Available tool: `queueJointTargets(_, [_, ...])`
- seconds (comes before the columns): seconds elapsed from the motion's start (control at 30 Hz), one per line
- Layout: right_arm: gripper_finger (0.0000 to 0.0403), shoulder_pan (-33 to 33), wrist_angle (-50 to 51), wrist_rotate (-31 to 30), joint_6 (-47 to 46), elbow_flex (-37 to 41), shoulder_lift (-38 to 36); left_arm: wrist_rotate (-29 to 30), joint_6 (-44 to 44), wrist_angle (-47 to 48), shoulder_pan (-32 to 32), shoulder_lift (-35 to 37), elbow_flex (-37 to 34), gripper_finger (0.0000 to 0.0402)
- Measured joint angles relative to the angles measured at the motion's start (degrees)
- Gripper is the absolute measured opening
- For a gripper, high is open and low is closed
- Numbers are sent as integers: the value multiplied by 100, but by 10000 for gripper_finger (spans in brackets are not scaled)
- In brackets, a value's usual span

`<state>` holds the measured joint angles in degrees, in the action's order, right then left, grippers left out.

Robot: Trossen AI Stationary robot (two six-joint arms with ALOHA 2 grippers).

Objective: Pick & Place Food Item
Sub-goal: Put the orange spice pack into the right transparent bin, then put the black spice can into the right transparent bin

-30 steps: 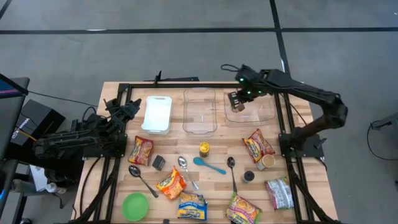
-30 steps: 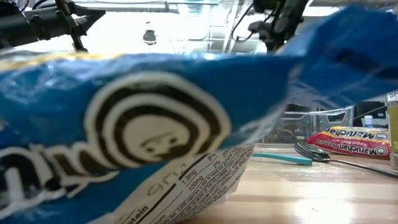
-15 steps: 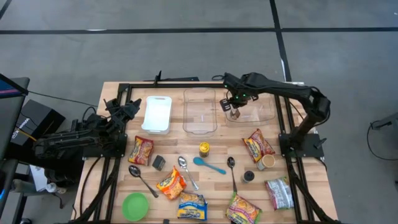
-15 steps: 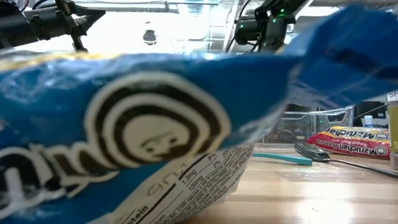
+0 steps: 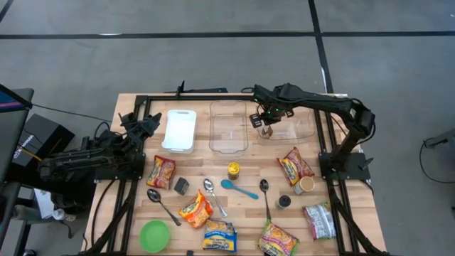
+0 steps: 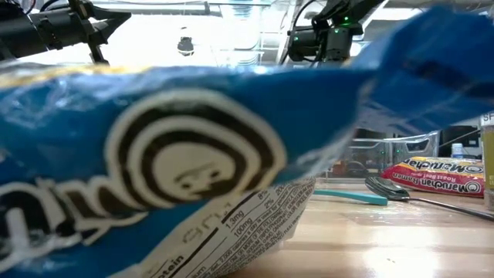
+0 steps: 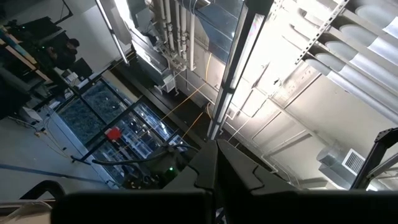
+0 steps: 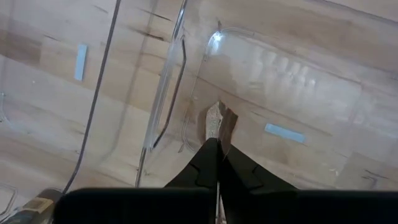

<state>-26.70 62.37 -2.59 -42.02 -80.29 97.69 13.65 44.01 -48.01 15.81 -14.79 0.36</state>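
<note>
My right gripper (image 5: pixel 264 124) (image 8: pixel 217 144) points down over the left end of the right clear container (image 5: pixel 291 122) (image 8: pixel 292 81) at the back of the table, shut on a small thin tan-and-brown food item (image 8: pixel 217 122) (image 5: pixel 266 131). In the low view only the upper part of this gripper (image 6: pixel 316 37) shows; a blue packet (image 6: pixel 193 170) hides its fingers. My left gripper (image 5: pixel 146 124) (image 7: pixel 216 163) is parked at the table's left edge, shut and pointing up into the room. My right gripper pinches the small item's upper end (image 8: pixel 216 135) between its two fingertips, from above, pointing down. The item sticks out below the fingers over the container's floor. Whether its lower end touches the floor I cannot tell.
A second clear container (image 5: pixel 228 126) and a white tray (image 5: pixel 179 130) stand left of the right one. Nearer lie ramen packets (image 5: pixel 296 165) (image 5: pixel 161 171) (image 5: pixel 197 209), spoons (image 5: pixel 264 195), a yellow can (image 5: pixel 233 171), a teal spoon (image 5: pixel 239 188) and a green bowl (image 5: pixel 155 235).
My right gripper has come down and a little toward the table's left edge, over the right container's left end, tipping to point more steeply down. It has stayed shut on the small item, which went down with it.
</note>
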Motion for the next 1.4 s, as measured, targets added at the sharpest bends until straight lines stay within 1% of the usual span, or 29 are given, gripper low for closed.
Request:
queueJointTargets(0.23, [31, -2, 17, 2, 0, 0, 9, 2, -1, 2, 0, 0, 0, 2])
queueJointTargets(0.53, [93, -9, 69, 2, 65, 0, 9, 2, 0, 2, 0, 0, 0, 2])
queueJointTargets(0.8, [155, -11, 302, 74, 377, 0, -20, 2, 0, 1, 0, 0, -1, 2])
queueJointTargets(0.93, [177, -41, 459, 138, 560, 0, -33, 0, -2, 2, 0, -2, -2, 2])
queueJointTargets(1.13, [191, -48, 798, 134, 644, 0, -33, 1, -1, 1, 0, 0, 0, 2])
queueJointTargets(1.27, [190, -47, 894, 133, 667, 0, -82, 1, -2, 2, 0, 0, -1, 2])
queueJointTargets(1.4, [187, -48, 890, 131, 667, 0, -313, 0, -1, 1, 0, 0, 0, 2])
